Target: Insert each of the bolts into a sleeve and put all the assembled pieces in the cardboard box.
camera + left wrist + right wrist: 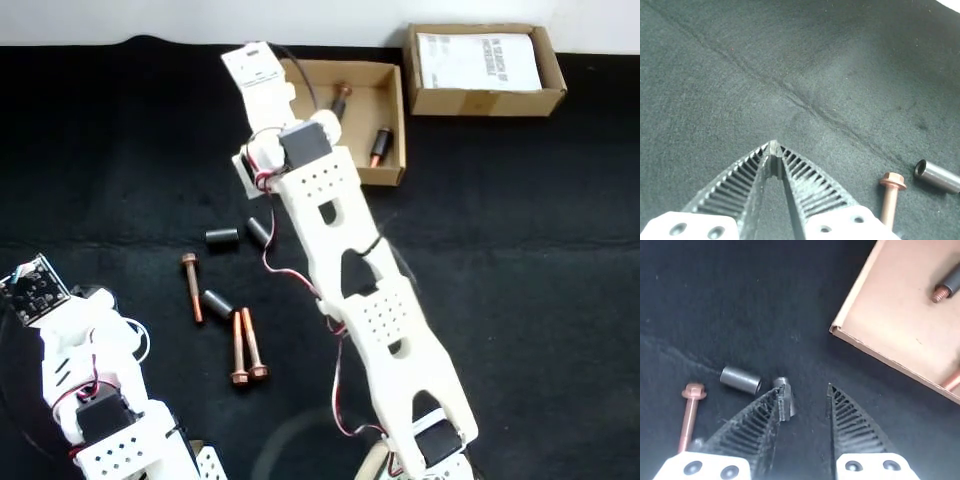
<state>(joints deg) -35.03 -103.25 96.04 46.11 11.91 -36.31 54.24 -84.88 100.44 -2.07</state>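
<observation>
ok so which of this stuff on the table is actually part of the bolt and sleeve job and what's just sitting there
Part of the job:
three loose bolts
three loose sleeves
open cardboard box
two assembled pieces inside it

Just lying about:
second box beside it
printed sheet inside that

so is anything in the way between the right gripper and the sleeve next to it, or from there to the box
Nothing visible. The open right gripper hangs just over the sleeve beside one fingertip, and only bare mat lies between it and the cardboard box. A second sleeve lies off to the side.
</observation>
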